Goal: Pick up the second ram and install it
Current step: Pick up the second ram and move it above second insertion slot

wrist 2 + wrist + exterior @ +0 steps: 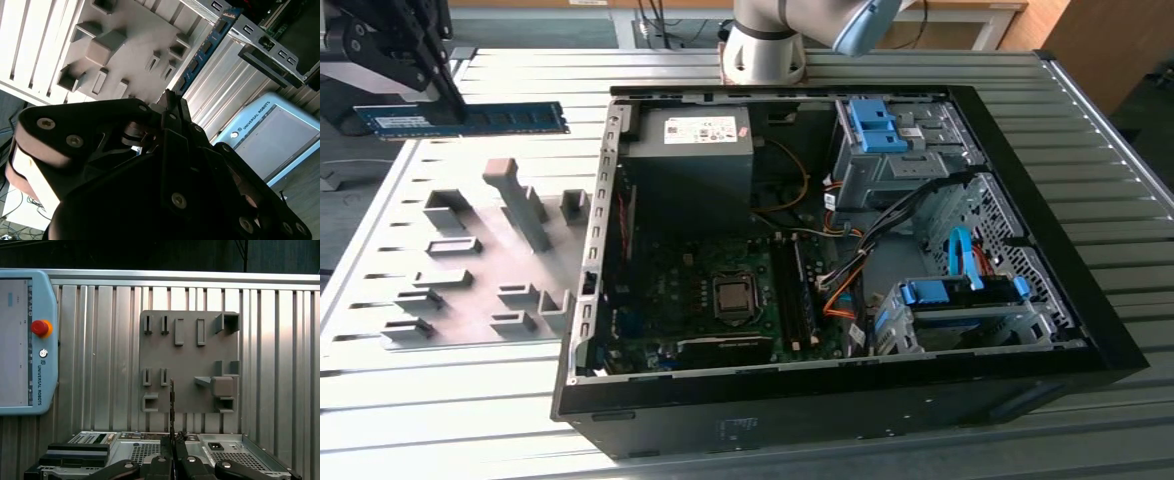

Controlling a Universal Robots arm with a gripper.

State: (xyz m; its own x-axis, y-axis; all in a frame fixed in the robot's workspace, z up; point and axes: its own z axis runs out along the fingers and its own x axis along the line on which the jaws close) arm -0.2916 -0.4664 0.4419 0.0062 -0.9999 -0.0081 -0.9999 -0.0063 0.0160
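The tool [454,102] is gripping the second ram [507,118] aloft over the grey holder plate [467,255], well apart from the open computer case [827,420], so pickup is looking done while installation is not yet done.

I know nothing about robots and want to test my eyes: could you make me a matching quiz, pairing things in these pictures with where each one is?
Things:
1. the second ram, a long flat blue circuit-board stick
2. grey plastic plate with raised slots
3. chunky blue plastic clips

Places:
A. inside the open black metal computer case
B. clamped in the black gripper
C. lying on the ribbed metal table

Pairs: 1-B, 2-C, 3-A
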